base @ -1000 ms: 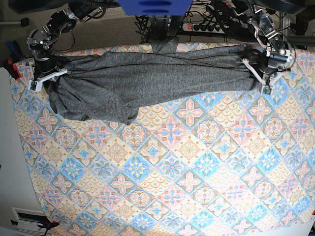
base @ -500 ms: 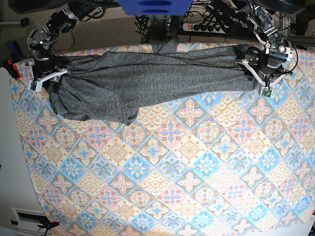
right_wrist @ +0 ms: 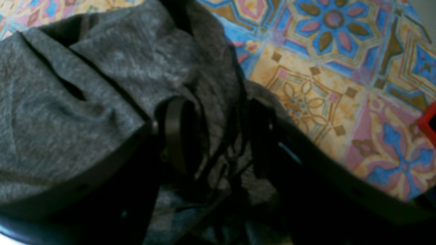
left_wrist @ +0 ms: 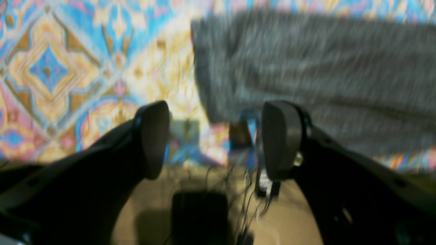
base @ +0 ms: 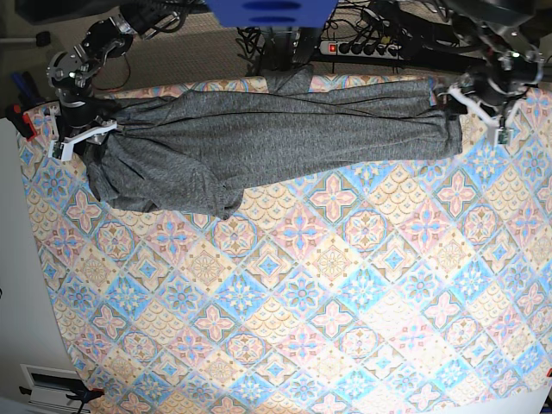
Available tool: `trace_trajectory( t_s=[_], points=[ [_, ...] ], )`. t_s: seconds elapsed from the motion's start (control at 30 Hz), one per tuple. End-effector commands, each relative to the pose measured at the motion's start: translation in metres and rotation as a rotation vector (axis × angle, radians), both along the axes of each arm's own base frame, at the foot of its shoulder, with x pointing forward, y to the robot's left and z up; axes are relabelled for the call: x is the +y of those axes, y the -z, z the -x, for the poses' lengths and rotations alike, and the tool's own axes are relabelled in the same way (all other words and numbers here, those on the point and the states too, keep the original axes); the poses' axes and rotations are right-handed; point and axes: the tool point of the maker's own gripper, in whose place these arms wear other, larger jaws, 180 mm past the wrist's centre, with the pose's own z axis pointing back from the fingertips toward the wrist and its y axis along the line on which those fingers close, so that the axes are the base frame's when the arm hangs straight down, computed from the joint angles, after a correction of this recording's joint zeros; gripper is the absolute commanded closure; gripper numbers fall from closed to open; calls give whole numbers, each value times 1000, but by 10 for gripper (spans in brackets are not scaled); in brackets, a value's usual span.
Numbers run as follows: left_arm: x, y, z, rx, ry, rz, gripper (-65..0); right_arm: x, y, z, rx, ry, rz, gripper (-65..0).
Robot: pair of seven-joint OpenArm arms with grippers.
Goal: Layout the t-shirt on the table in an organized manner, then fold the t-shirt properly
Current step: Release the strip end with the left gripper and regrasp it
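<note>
The dark grey t-shirt (base: 276, 138) lies stretched along the far edge of the table (base: 345, 302), with one end bunched lower on the left. My right gripper (base: 86, 136) stays at that left end. In the right wrist view, gathered t-shirt (right_wrist: 85, 85) fabric fills the gap of the right gripper (right_wrist: 218, 136), which is part open around it. My left gripper (base: 476, 110) hovers just off the shirt's right end. In the blurred left wrist view the left gripper (left_wrist: 218, 136) is open and empty, and the t-shirt (left_wrist: 323, 68) edge lies beyond its fingertips.
A power strip and cables (base: 362, 47) lie on the floor past the far table edge, beside a blue block (base: 267, 13). A red clamp (base: 21, 121) sits at the table's left corner. Patterned cloth (left_wrist: 51, 68) covers the table's near half.
My left gripper has opened, let go of the shirt's right end and moved up and right toward the far edge. The right arm and the shirt's left end have not moved.
</note>
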Motion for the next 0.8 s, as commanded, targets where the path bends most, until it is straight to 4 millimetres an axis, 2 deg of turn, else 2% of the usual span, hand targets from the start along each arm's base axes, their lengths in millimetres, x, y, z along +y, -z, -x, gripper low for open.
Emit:
trace_trajectory(
  t_s=[0.0, 0.17, 0.3, 0.53, 0.77],
  points=[
    [4, -1, -1, -5, -3, 6, -418, -5, -15, -8, -55, -5, 25, -258],
    [5, 34, 13, 77, -36, 112, -486, -5, -15, -8, -54, -5, 25, -258],
    [-8, 50, 1, 96, -15, 170, -482, -5, -12, -2, -40, -5, 25, -258],
    [-46, 57, -20, 74, 51, 242, -452, -5, -11, -1, -35, -5, 25, -258],
    [-84, 66, -24, 87, 109, 308, -452, -5, -11, 0, -35, -5, 26, -257]
  ],
)
